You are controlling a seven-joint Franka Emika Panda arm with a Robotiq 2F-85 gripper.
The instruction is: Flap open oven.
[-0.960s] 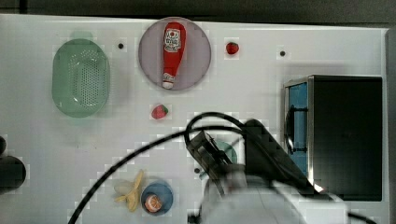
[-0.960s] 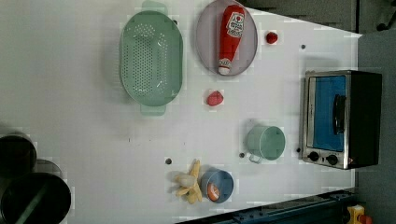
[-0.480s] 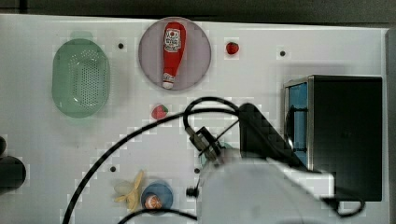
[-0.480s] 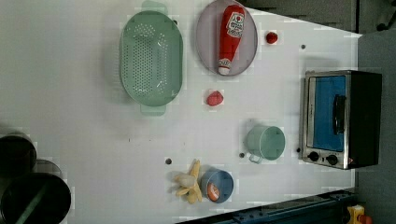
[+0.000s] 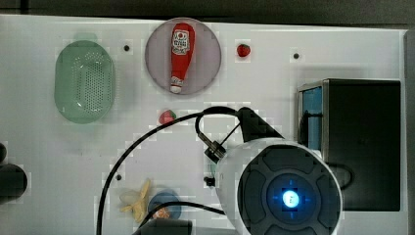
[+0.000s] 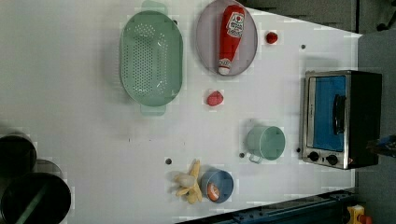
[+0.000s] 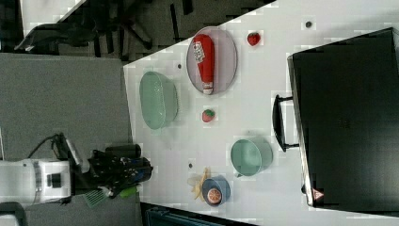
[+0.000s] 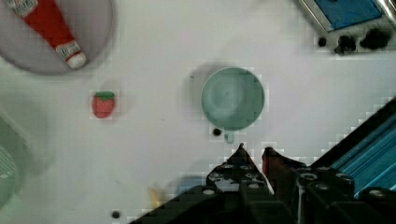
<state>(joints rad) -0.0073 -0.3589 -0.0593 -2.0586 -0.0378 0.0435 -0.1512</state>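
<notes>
Black pincer (image 8: 252, 154) nearly clenched, narrow gap, grasping nothing, above mint-green metal cup (image 8: 232, 99); cup empty, near blue-doored toaster oven (image 6: 341, 119), door shut.

blue-fronted black oven (image 6: 343, 119), green perforated colander (image 6: 150, 58), red ketchup bottle (image 6: 231, 39), perhaps pale-green cup (image 6: 266, 143).

Legible markings: none fully readable; red ketchup bottle (image 6: 231, 38) on the grey plate (image 6: 205, 32) bears a white label with unreadable print, and the oven (image 7: 348, 117) carries a small red triangular warning sign (image 7: 318, 193) near one corner of its black top in the right view.
</notes>
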